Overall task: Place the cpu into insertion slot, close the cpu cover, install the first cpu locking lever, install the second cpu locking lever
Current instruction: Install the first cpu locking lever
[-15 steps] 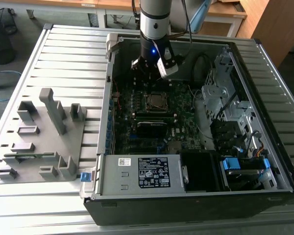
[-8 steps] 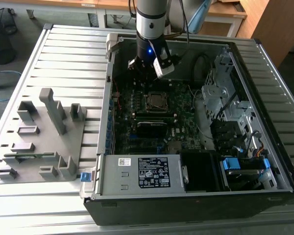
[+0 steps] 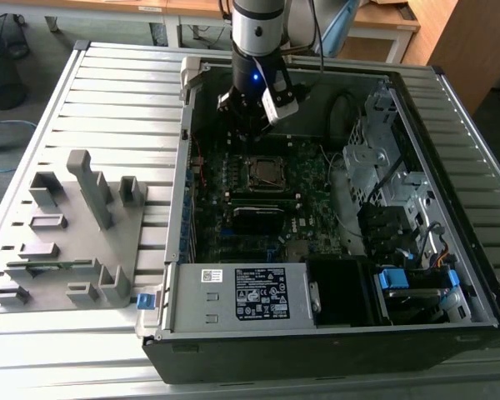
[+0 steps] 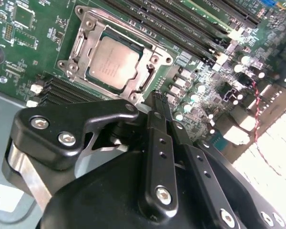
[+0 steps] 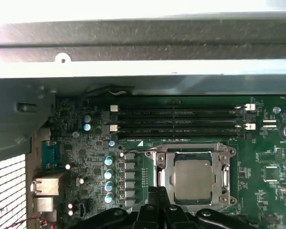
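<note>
Inside the computer case [image 3: 177, 242], on the motherboard [image 3: 317, 204], the cpu [image 4: 113, 64] lies flat in the insertion slot [image 4: 128, 42], with the cpu cover [image 4: 148, 80] down around it and framing its metal top. Your gripper [image 4: 158, 100] hangs just beside the socket's edge, its fingers pinched together on nothing. Treat the chip as light, rigid and likely fragile; take it by the edges only. The cover looks thin and stiff, so press on its frame. I cannot tell whether the levers are latched.
</note>
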### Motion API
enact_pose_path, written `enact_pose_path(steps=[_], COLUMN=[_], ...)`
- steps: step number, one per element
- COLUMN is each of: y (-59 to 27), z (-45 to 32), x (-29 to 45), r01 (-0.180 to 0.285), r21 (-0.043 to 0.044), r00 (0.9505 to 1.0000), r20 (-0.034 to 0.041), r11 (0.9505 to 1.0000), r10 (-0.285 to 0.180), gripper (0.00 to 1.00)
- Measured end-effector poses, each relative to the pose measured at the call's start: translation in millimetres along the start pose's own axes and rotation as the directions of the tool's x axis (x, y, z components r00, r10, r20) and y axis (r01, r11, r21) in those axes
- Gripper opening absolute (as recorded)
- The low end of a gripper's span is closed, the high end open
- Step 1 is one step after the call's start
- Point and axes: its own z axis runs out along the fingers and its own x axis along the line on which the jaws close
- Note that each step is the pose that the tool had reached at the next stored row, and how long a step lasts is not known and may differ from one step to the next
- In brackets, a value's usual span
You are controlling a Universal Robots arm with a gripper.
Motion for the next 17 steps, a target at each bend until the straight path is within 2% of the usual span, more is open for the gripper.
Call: enact_pose_path(steps=[5, 12, 17], y=[0.0, -0.5, -0.6], z=[-1.2, -0.4, -1.6], x=[0.1, 13.3, 14.3], r01=[0.000, 0.000, 0.000], r21=[0.0002, 0.0030, 0.0035], r00=[1.0000, 1.0000, 1.0000], r20=[0.0000, 0.0008, 0.0007], r11=[1.0000, 1.0000, 1.0000], r10=[0.000, 0.000, 0.000], gripper=[0.11, 0.11, 0.11])
